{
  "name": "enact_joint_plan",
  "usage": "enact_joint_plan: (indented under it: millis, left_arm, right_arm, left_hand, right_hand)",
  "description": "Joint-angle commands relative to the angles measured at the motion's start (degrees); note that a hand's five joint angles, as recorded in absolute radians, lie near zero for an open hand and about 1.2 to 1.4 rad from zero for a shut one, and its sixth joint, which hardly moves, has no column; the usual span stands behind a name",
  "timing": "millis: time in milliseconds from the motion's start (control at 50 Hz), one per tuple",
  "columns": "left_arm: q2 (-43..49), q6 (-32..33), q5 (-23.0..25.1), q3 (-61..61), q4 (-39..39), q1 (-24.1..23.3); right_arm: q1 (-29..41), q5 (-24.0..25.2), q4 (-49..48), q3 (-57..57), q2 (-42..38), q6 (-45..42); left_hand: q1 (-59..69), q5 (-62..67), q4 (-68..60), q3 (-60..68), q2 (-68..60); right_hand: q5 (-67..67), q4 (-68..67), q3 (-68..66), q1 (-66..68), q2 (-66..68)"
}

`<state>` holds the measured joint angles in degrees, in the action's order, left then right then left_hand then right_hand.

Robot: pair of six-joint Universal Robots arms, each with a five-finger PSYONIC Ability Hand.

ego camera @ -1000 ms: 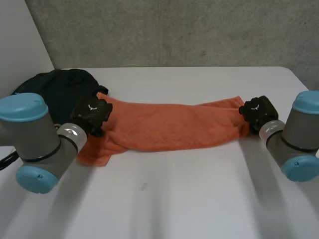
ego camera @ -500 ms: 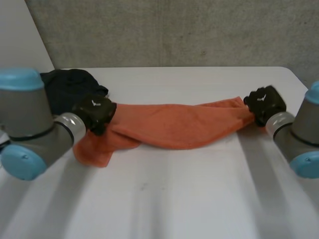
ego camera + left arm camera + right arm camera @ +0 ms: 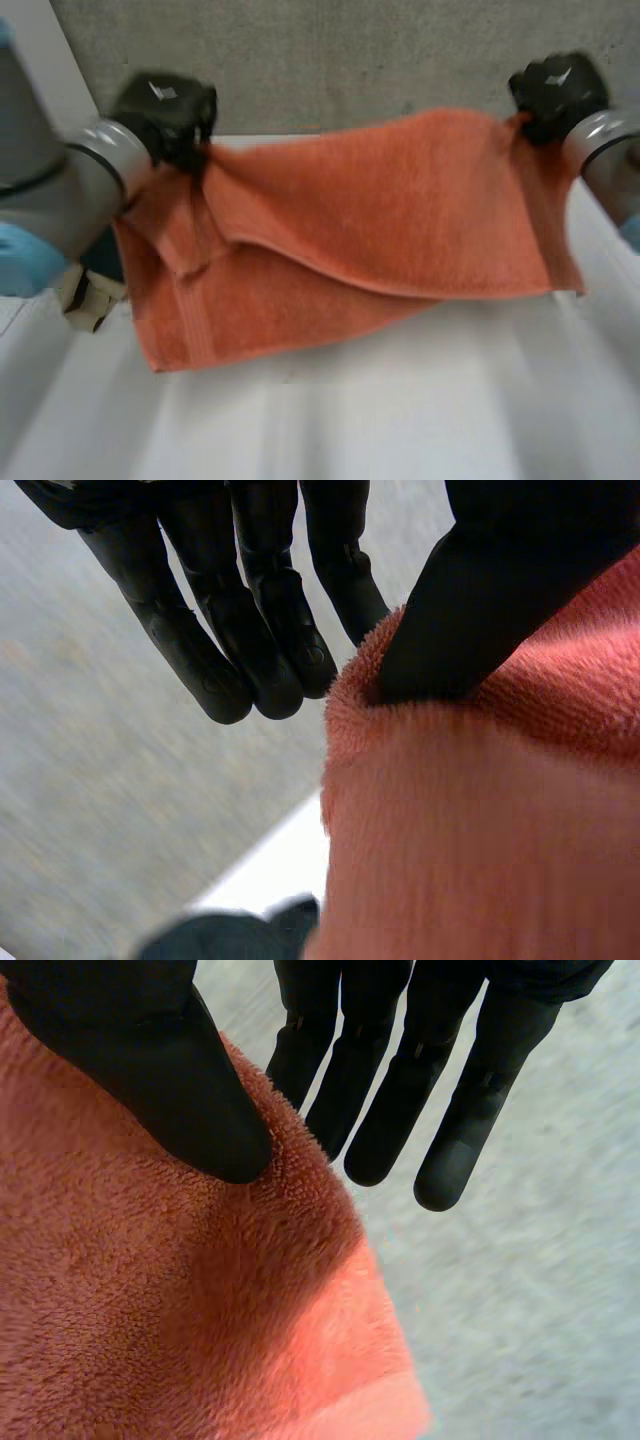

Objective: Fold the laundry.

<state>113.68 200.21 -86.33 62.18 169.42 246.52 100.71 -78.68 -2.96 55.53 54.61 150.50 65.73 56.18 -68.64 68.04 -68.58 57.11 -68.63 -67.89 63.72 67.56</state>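
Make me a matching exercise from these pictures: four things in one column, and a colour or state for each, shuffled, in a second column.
Things:
1. orange towel
2. left hand
3. dark cloth
4. table

States:
a. white
b. pinching a top corner of the orange towel
c. hanging by its two top corners
d. lying on the table

Pairs: 1-c, 2-b, 3-d, 4-a.
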Motion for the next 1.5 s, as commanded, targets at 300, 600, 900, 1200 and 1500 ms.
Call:
enact_joint_plan:
  millis: [300,600,900,1200,1500]
  left_arm:
    - [20.72,-0.26,-3.05,-12.18,1.71,-0.95]
    - [-0.8,3.6,1.24,11.79,9.34,0.19]
    - [-8.56,4.4,7.05,25.35,12.6,1.68]
    - [-6.98,3.96,7.05,25.71,12.78,2.21]
    - [-6.19,4.22,6.61,26.23,12.43,2.39]
  right_arm:
    - [4.14,-15.6,-28.75,-2.8,-18.41,-1.62]
    - [-1.65,-0.97,3.09,12.48,4.0,-2.22]
    - [-12.03,11.79,10.54,32.09,6.65,-14.7]
    - [-15.99,16.46,-13.38,38.87,1.29,-22.8]
    - [-11.86,16.46,-8.91,33.42,14.81,-7.69]
  left_hand:
    - [-45.2,-45.65,48.12,-47.52,48.05]
    - [-55.73,-56.18,58.64,-58.04,58.58]
    - [-55.73,-56.18,58.64,-58.04,58.58]
    - [-55.73,-56.18,58.64,-58.04,58.58]
    - [-55.73,-56.18,58.64,-58.04,58.58]
  right_hand:
    - [-57.11,58.63,57.89,-53.72,-57.56]
    - [-57.11,58.63,57.89,-53.72,-57.56]
    - [-35.75,37.27,36.53,-32.35,-36.19]
    - [-21.02,22.54,21.8,-17.63,-21.47]
    - [12.89,-11.37,-12.11,16.28,12.44]
